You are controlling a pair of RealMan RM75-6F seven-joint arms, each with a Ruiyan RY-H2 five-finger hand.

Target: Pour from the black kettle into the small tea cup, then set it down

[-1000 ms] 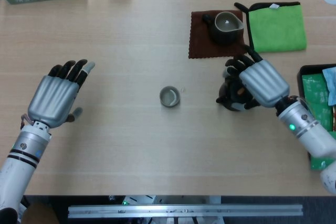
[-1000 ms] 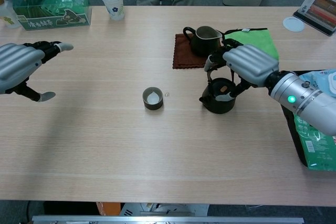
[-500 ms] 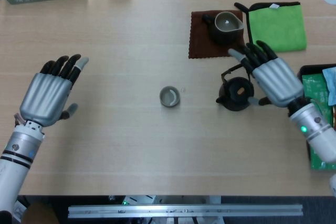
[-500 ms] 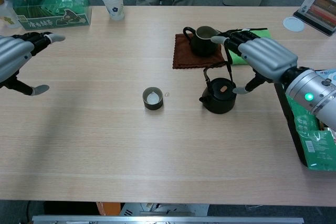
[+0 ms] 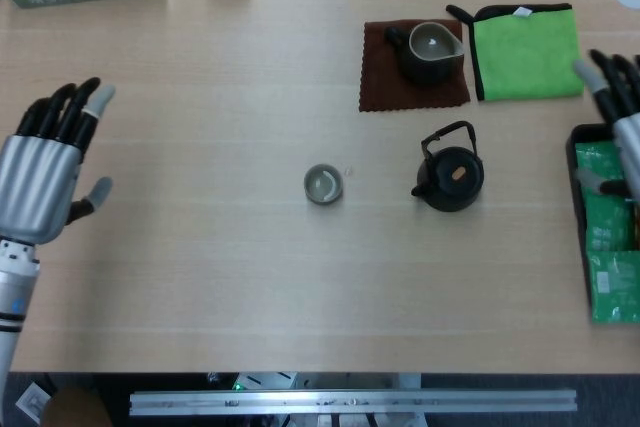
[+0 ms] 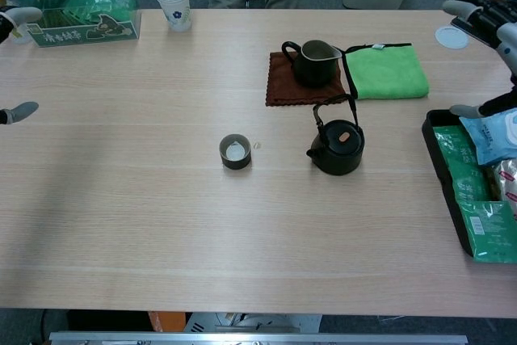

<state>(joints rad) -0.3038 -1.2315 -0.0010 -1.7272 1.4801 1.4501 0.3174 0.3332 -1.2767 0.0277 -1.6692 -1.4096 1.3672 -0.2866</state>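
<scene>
Black kettle (image 5: 451,173) standing upright on the bare table (image 5: 250,277) right of centre in the head view, hoop handle raised, spout aimed left at the small tea cup (image 5: 323,184). Sitting well apart from that cup, with the brown mat (image 5: 385,87) and its dark pitcher (image 5: 432,51) just above in frame and the green cloth (image 5: 528,51) beside those.

Judging the step in hand to be the release and clearing away, with the set-down apparently done. Doing it well likely meaning: keeping both arms wide of the handle, avoiding any brush against hoop or spout that could tip the kettle, and leaving the cup undisturbed.

Right hand (image 5: 618,117) showing only partly at the right edge of the head view, near the black tray (image 5: 578,152) of green packets, fingers spread and holding nothing; lying well apart from the kettle, to the kettle's right and a little above it in frame. Left hand (image 5: 40,175) hovering at the far left edge, fingers extended and apart, gripping nothing, farther from the kettle than the cup is.

In the chest view, showing only fingertips of the left hand, but whole fingers and part of the palm of the right, at the frame edges.
</scene>
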